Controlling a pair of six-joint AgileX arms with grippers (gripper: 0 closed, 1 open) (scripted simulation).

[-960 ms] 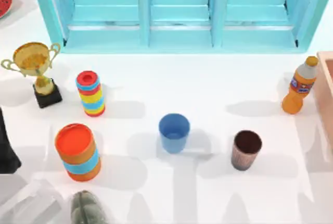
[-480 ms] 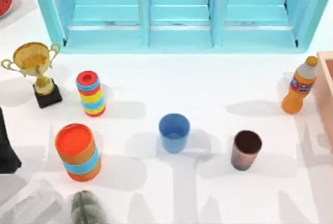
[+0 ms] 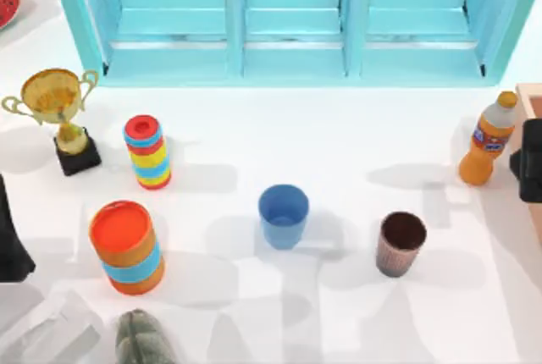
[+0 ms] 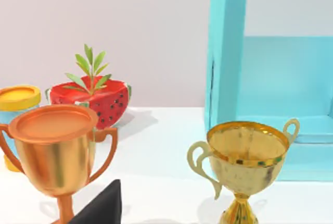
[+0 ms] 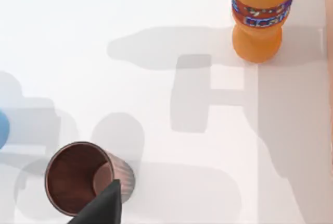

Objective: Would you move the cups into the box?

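From above, the white tabletop (image 3: pixel 356 135) carries the plain blue handleless cup (image 3: pixel 283 215) upright near its middle and the dark brown cup with the ribbed pinkish-brown outside (image 3: pixel 400 243) upright to its right, the two well apart. The pale tan box with the thick rim (image 3: pixel 532 97) is cut off at the right edge, so only a corner of it shows, and my right hand (image 3: pixel 530 161) comes in there as a dark block just beside the orange soda bottle with the blue label (image 3: pixel 489 139); whether its fingers stand apart or together I cannot tell. My left arm (image 3: pixel 12 237) is a dark shape at the left edge, parked. A turquoise panelled cabinet (image 3: pixel 292 17) runs along the far side; a gold trophy cup on a black base (image 3: pixel 56 110), a small striped cylinder (image 3: pixel 147 151) and a larger orange-and-blue one (image 3: pixel 126 246) stand at the left. A greyish-green object at the near edge (image 3: pixel 144 340) is too cut off to name. In my left wrist view, the gold trophy, a copper-coloured trophy (image 4: pixel 54 148), a watermelon-shaped ornament with a green sprig (image 4: pixel 92 99) and a yellow-lidded jar (image 4: pixel 15 104) stand before a pale wall, with one dark fingertip (image 4: pixel 101 208) showing. My right wrist view looks down on the brown cup, the bottle and soft shadows, one dark fingertip (image 5: pixel 104 206) over the cup's rim.
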